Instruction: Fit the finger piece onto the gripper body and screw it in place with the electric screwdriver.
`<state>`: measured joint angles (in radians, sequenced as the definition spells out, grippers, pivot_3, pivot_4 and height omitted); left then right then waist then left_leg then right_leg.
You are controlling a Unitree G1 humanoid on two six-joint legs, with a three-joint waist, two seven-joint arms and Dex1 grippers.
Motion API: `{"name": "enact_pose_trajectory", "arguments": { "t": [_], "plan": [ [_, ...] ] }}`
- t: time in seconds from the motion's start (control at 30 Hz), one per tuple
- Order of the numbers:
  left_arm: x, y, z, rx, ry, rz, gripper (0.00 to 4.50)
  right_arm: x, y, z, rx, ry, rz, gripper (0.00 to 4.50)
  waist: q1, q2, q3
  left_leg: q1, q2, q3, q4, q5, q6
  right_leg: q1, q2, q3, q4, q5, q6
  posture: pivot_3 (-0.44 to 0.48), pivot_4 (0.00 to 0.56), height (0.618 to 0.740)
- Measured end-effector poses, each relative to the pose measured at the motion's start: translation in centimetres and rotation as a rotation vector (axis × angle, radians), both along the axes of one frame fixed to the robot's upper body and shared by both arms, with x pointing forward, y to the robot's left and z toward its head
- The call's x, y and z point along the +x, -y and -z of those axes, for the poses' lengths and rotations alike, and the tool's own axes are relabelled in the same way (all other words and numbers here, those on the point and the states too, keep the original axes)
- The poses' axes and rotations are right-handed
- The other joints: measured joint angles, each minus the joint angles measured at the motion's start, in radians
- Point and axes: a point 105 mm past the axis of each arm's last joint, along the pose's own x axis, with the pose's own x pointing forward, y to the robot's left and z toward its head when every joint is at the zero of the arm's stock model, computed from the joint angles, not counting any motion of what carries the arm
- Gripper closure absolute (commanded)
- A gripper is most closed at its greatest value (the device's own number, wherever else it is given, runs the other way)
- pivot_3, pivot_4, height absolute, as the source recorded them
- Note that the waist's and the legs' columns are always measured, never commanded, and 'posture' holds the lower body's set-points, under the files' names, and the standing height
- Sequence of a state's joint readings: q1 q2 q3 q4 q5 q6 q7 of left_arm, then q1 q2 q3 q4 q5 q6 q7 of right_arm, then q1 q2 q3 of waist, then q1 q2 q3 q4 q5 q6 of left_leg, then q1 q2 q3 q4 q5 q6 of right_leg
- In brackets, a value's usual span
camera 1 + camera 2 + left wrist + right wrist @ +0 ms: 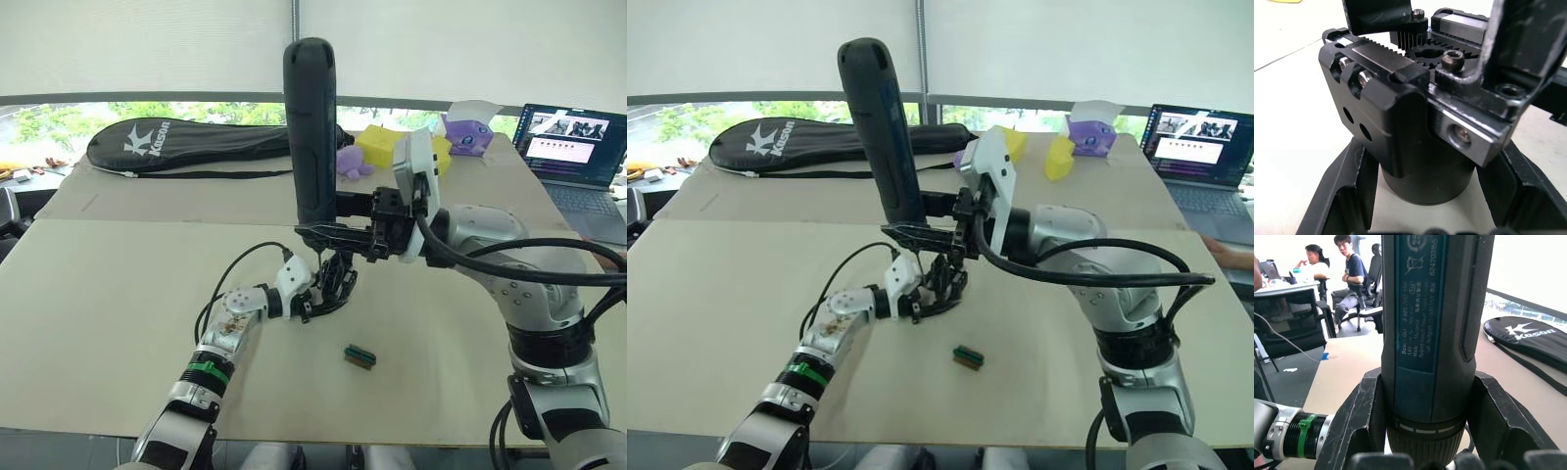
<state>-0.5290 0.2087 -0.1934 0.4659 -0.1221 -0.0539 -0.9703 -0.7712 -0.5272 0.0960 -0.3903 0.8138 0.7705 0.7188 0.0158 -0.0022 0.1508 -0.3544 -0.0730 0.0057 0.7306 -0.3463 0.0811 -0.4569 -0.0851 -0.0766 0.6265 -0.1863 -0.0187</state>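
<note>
Right pincer (338, 235): sitting at centre frame in the left eye view, its two black fingers (1359, 421) clamping the electric screwdriver from both sides near the bit end.
Electric screwdriver (311, 137): standing nearly upright at centre frame, rounded end reaching toward the top, thin bit pointing down at the part beneath it; whether the bit is touching cannot be told.
Left pincer (328, 289): lying just below centre frame, its fingers (1347, 196) closing on the gripper body from either side.
Gripper body (1400, 122): chunky black part sitting just below the screwdriver tip, at centre frame in the eye views; the left wrist view is showing toothed racks, a small gear and screw heads along its upper face.
Green-and-black block (360, 356): lying loose on the tabletop, lower centre, near the left pincer but apart from it.
Tabletop (108, 323): pale board filling the lower half of the frame.
Racket bag (186, 142): black, lying at upper left along the far edge.
Yellow and purple toys (377, 147): resting at upper centre-right.
Laptop (573, 147): sitting open at upper right.
People (1349, 274): sitting on chairs in the upper left of the right wrist view.
</note>
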Motion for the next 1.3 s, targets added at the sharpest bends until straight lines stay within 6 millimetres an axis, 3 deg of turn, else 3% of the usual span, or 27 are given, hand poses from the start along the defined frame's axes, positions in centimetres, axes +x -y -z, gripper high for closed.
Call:
{"name": "enact_pose_trajectory", "arguments": {
  "t": [0.47, 1.3],
  "plan": [
    [-0.6, 0.0, 0.1, -0.008, -0.002, 0.005, 2.17, 1.1, -0.2, 0.5, -0.011, 0.04, 0.032, 2.59, -0.004, 0.0, 0.0, 0.0, 0.0, 0.0, 0.0, 0.0, 0.0, 0.0, 0.0, 0.0, 0.0, 0.0, 0.0, 0.0, 0.15, 0.737],
    [-0.7, -0.1, 0.2, -0.004, -0.011, 0.004, 2.17, 1.2, -0.3, 0.8, -0.033, 0.07, 0.02, 2.59, -0.004, 0.0, 0.0, 0.0, 0.0, 0.0, 0.0, 0.0, -0.001, 0.0, 0.001, -0.001, 0.0, 0.0, 0.0, 0.0, 0.15, 0.737]
  ]
}}
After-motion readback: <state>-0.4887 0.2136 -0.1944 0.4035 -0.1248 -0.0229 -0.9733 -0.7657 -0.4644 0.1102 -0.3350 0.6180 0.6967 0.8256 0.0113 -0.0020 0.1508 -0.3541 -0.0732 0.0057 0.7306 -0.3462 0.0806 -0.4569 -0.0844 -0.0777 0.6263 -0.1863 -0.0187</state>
